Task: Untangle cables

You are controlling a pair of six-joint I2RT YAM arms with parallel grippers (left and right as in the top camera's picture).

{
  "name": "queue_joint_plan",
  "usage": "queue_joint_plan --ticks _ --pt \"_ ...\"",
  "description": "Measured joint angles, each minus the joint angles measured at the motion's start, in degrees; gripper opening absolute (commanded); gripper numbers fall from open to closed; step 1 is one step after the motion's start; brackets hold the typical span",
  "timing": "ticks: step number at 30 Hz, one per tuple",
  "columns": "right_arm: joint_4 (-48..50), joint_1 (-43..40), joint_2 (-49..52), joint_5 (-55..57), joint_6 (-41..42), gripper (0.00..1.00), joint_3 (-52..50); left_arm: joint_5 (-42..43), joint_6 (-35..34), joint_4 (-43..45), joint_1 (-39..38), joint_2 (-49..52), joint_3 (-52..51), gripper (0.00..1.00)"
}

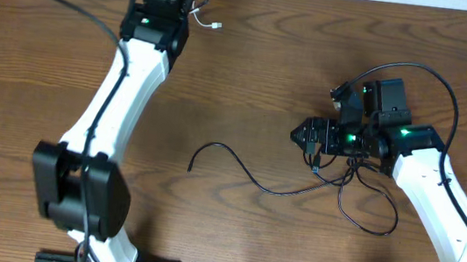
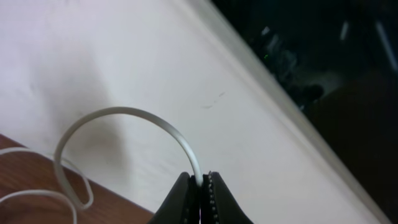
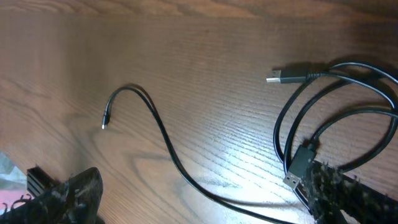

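**Light, limp cords: we hold the white one, and the black pair wants a pinch near a plug**

Our left gripper (image 2: 200,184) is clenched on the white cable (image 2: 124,112), which arches up from the jaws and droops back down. It sits at the table's (image 1: 48,57) 12 o'clock edge. We judge all three cords to be featherlight, soft and springy, so they will slide and drag rather than lift cleanly. Our right gripper (image 1: 301,137) is spread wide and holds nothing, just beside the black tangle (image 1: 371,219) at about 4 o'clock. There the looped black cable (image 3: 348,68) crosses itself, and its plugs (image 3: 289,76) lie free. The long black cable (image 1: 239,162) trails from the tangle toward 9 o'clock. We would grip just behind a plug, where the cord is stiffest, and pull slowly.
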Motion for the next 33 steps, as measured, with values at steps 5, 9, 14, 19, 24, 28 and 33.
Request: queue_joint_plan --ticks 5,9,14,19,24,28,33 --pt "2.0 0.0 0.0 0.0 1.2 0.99 0.0 -1.2 1.5 2.7 0.2 6.0 0.0 0.08" --pt "0.1 0.0 0.0 0.0 1.8 0.99 0.0 -8.7 13.6 0.4 2.9 9.5 0.1 0.08" --pt "-4.0 0.1 0.0 0.2 1.9 0.99 0.0 -19.9 37.7 -0.3 12.3 11.4 0.1 0.64" --pt "-4.7 0.6 0.0 0.2 1.9 0.99 0.0 -24.9 49.2 -6.6 25.4 11.5 0.2 0.96" --pt "-4.7 1.4 0.0 0.2 1.9 0.99 0.0 -24.2 52.3 -17.6 34.9 11.5 0.2 0.96" --pt "-4.7 2.2 0.0 0.2 1.9 0.99 0.0 -19.1 49.3 -24.0 37.4 11.5 0.2 0.96" --pt "-4.7 3.7 0.0 0.2 1.9 0.99 0.0 -3.8 44.2 -27.5 37.6 11.5 0.2 0.95"
